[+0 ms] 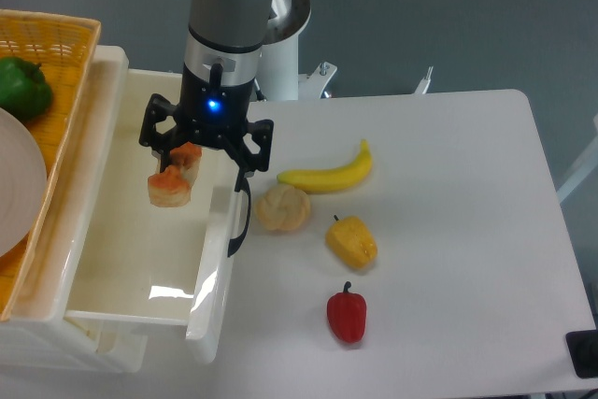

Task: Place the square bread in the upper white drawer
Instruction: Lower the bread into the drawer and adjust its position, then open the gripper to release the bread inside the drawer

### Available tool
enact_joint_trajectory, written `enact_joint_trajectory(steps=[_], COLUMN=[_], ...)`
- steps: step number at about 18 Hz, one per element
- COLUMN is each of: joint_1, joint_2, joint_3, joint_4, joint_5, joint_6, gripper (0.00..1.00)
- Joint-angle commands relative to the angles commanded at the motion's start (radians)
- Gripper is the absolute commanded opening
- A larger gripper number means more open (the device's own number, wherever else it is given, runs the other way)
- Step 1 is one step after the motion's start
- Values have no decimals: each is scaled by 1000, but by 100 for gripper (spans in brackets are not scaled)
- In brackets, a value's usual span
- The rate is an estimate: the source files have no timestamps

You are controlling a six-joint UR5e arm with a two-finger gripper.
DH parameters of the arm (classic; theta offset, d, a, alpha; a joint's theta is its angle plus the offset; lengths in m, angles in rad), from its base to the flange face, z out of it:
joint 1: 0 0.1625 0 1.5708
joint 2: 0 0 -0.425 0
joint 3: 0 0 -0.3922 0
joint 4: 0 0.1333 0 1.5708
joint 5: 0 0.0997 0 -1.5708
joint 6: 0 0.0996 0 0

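Observation:
My gripper (199,162) hangs over the right part of the upper white drawer (140,259), which is pulled open with its black handle (241,217) facing the table. The square bread (188,155), orange-brown on top with pale sides, sits between the fingers, close to the left finger (155,135). A second orange-brown shape (170,188) shows just below and to the left, against the glossy drawer floor. It is solid bread, but I cannot tell whether it is the other end of the same bread or another piece. The jaws stand fully open.
A woven yellow basket (65,63) with a green pepper (22,86) and a white plate (17,184) sits left of the drawer. On the table lie a banana (327,173), a round bun (283,208), a yellow pepper (352,242) and a red pepper (347,315).

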Motion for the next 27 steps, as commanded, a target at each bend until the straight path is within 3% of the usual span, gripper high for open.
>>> enact_joint_trajectory(steps=[27], joint_1=[-20], joint_2=[-6], joint_3=[-9], joint_4=[14], joint_5=[-2], joint_6=[-2], gripper=[100])
